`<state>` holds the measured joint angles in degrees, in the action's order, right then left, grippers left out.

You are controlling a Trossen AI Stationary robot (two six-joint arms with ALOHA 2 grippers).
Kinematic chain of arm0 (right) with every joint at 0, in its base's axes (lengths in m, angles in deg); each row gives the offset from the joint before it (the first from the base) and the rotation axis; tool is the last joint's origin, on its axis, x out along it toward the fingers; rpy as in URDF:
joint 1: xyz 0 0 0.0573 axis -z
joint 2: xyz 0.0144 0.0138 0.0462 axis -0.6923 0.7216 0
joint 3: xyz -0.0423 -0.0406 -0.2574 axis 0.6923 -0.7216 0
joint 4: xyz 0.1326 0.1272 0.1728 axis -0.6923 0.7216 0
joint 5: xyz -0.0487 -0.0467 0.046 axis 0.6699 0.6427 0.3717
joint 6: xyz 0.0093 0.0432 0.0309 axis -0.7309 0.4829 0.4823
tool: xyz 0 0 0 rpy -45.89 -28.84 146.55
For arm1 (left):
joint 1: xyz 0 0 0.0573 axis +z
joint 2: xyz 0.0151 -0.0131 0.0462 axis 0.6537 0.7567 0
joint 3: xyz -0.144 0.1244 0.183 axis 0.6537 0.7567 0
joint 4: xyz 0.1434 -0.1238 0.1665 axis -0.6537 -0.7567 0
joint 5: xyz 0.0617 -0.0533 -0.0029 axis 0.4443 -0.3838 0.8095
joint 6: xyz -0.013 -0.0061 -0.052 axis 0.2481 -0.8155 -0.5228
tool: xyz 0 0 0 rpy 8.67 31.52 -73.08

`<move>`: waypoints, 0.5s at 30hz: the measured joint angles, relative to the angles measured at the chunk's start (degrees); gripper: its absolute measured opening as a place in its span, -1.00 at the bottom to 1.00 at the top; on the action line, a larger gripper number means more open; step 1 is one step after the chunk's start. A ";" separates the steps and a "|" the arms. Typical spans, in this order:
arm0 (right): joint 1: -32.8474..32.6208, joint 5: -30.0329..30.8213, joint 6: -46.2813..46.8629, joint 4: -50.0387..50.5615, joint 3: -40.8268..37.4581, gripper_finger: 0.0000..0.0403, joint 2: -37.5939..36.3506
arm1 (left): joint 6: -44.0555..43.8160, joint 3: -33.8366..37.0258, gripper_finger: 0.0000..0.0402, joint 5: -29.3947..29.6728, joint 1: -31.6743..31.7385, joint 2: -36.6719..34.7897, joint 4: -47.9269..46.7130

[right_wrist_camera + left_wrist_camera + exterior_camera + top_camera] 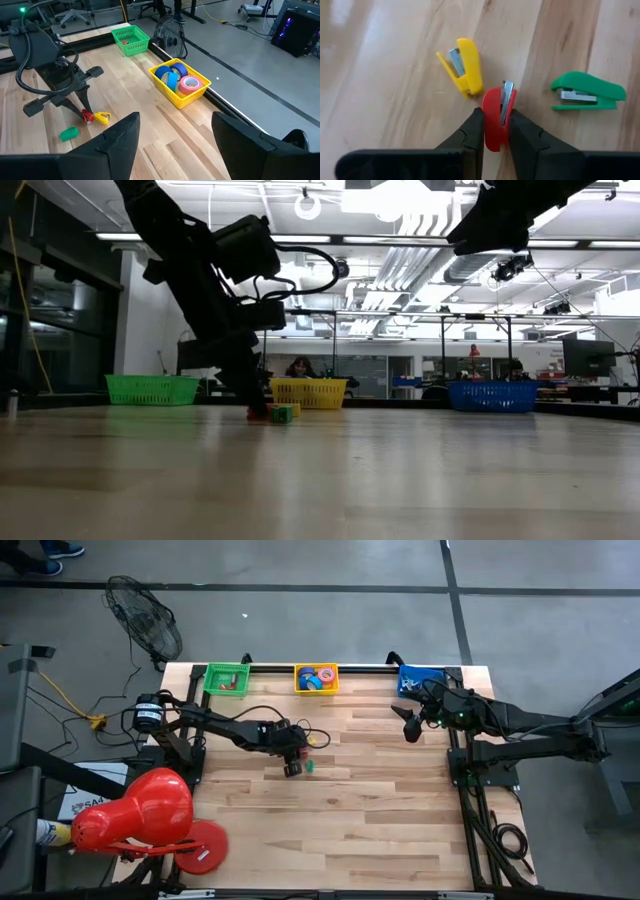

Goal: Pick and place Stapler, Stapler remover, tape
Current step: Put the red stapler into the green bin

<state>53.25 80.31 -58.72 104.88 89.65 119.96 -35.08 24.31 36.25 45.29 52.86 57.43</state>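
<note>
Three small staplers sit mid-table. The red stapler (496, 117) is between the fingers of my left gripper (497, 131), which is shut on it and points down at the table (292, 766). The yellow stapler (465, 67) and the green stapler (587, 92) lie on the wood beside it, untouched. Several tape rolls (177, 80), blue and pink among them, lie in the yellow basket (316, 690) at the far edge. My right gripper (175, 135) hangs open above the table near the blue basket (420, 680), touching nothing. My left gripper pinches the red stapler's body (492, 112) between its two fingers (472, 132), one on each flat side. The fingers come from above, pointing down. The stapler stands on edge in the hold with its metal strip (506, 100) showing; in the low view it is down at the tabletop (258, 415).
A green basket (226, 678) with a red item stands at the far left, with the yellow and blue baskets along the same far edge. A large red object (140, 810) overhangs the near-left corner. Bare wood (380, 820) spreads over the near half.
</note>
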 joint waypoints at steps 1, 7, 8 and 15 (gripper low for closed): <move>-0.01 -0.16 0.00 0.03 0.00 0.19 0.00 | -0.37 0.00 -0.71 0.52 0.00 -0.05 -0.08; 0.00 -0.31 0.01 0.15 0.01 0.19 0.00 | -3.70 0.02 -0.71 3.85 1.78 -1.77 -3.48; -0.01 -0.31 0.00 0.15 0.00 0.19 0.00 | -4.06 0.02 -0.71 3.87 2.41 -2.04 -4.17; 0.01 0.13 0.00 0.14 0.01 0.19 0.00 | -4.17 0.02 -0.71 4.07 8.56 -5.53 -8.75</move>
<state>53.26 80.44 -58.72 105.02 89.66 119.96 -39.25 24.33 40.31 53.85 47.33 48.68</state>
